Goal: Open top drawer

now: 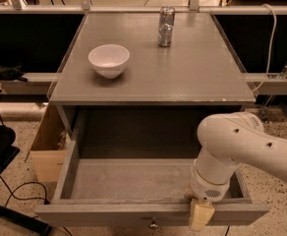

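– Grey cabinet top [192, 73], report contents.
– One white bowl [109, 59] at left-centre. One metal can [166, 26] upright near the rear edge, well apart from the bowl.
– Position of the top drawer [119, 214]?
– Directly below the cabinet top, extended far out toward the camera. Its interior floor is exposed. Its front panel runs along the bottom of the view, with the small round knob [154, 224] at the panel's centre.
– Location of the gripper [201, 214]?
– At the drawer's front panel, right of the knob and apart from it. A tan part of the gripper overlaps the panel's top edge and hangs down its outer face. The white arm [242, 146] enters from the right and descends over the drawer's right front corner.
– Gripper spread?
– Open, but how wide cannot be determined, nor whether it is moving; the wrist housing covers the mechanism.
– Surroundings?
– Speckled floor, a cardboard box [47, 146] beside the drawer's left wall, and a black cable [20, 191] on the floor at left.
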Robot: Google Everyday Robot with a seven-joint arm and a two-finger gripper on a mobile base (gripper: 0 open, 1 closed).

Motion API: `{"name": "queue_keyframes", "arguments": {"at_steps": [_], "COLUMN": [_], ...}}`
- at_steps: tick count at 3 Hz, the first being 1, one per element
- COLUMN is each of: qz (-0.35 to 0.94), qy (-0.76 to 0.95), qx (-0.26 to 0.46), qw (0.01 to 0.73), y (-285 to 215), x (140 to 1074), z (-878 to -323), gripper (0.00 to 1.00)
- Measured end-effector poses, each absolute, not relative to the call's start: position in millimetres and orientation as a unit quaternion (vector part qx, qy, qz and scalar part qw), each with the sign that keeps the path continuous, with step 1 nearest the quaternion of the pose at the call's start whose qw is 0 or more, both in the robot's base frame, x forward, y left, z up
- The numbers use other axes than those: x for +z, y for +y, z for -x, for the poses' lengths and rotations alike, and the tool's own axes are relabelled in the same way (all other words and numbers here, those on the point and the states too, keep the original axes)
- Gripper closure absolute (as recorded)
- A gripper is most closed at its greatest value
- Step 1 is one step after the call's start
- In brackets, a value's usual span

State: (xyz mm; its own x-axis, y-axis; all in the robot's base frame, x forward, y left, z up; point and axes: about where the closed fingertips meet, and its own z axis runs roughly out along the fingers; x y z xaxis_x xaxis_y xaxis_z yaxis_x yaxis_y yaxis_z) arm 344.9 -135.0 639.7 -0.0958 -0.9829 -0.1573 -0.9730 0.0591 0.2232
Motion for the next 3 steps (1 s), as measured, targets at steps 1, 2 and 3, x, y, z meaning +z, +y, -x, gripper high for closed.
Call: {"name": "queue_keyframes", "arguments": {"at_steps": [1,2,3], "qz": [-0.672,-0.67,-0.662], "qy": [-0.733,-0.74,-0.748], "qx": [-0.106,-0.06,0.001], "qw": [0.011,-0.014,-0.059], "y": [-138.6,-156.5,-188.6], "x": [678.2,754.9,835.7], "z": [-346.7,-339.3,-313.5], "gripper": [0.0,0.0,0.0]}}
